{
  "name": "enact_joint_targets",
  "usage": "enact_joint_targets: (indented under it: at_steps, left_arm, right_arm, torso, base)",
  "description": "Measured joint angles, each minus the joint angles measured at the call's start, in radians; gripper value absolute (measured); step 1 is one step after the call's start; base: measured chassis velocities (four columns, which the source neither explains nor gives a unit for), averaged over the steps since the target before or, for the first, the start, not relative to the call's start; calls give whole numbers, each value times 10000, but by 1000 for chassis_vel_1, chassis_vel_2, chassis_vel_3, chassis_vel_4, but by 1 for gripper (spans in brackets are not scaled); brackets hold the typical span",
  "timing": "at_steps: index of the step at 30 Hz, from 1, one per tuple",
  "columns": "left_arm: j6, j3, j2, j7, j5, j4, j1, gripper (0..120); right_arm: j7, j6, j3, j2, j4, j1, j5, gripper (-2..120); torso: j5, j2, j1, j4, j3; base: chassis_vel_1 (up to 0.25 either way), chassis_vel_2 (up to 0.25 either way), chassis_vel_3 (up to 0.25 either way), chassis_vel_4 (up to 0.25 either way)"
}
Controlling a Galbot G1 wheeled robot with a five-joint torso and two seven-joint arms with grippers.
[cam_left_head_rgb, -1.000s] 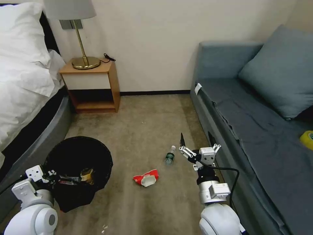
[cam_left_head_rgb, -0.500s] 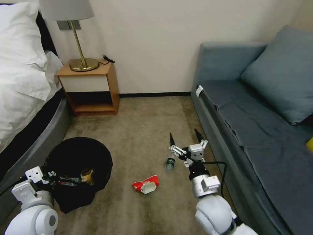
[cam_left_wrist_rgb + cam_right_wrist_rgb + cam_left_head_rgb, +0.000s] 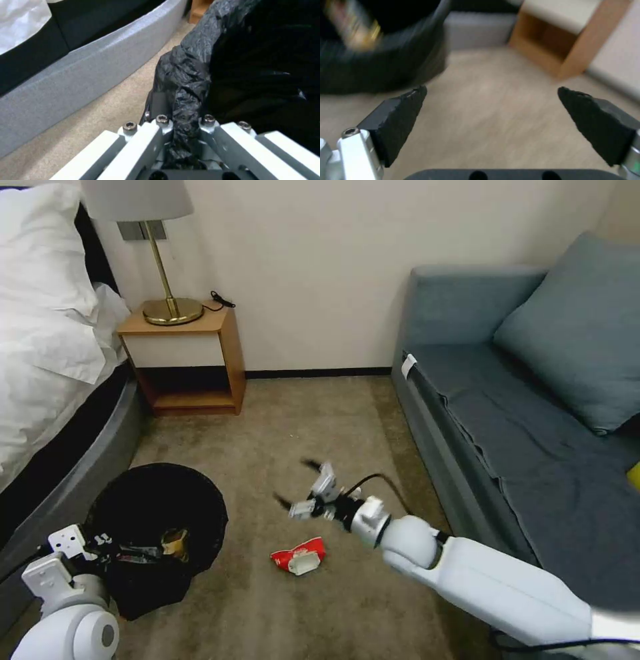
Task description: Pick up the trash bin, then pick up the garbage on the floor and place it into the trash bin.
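The right pincer (image 3: 297, 485) has swung left from beside the sofa, its jaws spread wide and empty above the carpet. The left pincer (image 3: 100, 543) stays clamped on the trash bin (image 3: 157, 500) rim; the red packet (image 3: 298, 556) lies unmoved

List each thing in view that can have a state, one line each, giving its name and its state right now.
Trash bin: upright, lined, litter inside, rim gripped.
Left gripper: shut on the bin's lined rim.
Right gripper: open, empty, above the carpet.
Red-and-white packet: crushed, lying on the carpet, untouched.
Lamp: upright on the nightstand.
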Motion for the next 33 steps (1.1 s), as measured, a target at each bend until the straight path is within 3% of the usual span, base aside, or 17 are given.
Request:
enact_joint_targets:
  at_steps: [5, 13, 21, 33]
  left_arm:
    - [-23, -72, -7, 6, 4, 12, 5, 2]
    - [-51, -16, -46, 9, 77, 36, 3, 2]
    - [-112, -36, -72, 16, 80, 68, 32, 2]
    - [-240, -90, -120, 25, 74, 49, 134, 2]
  right_arm:
    - [-841, -1709, -2862, 318, -851, 2102, 1350, 100]
    - [-1726, -2533, -4315, 922, -1934, 3197, 1856, 100]
    - [-1719, -2111, -5415, 1733, -3192, 3226, 1652, 96]
    - [-1638, -1310, -5588, 3128, -5659, 2767, 1048, 88]
  torso:
    - [-2, 0, 0, 0, 0]
    - [-1, 0, 1, 0, 0]
    - [-1, 0, 1, -1, 0]
    - [-1, 0, 1, 0, 0]
  base:
    - [0, 0, 0, 0]
    - [0, 0, 0, 0]
    - [0, 0, 0, 0]
    - [0, 0, 0, 0]
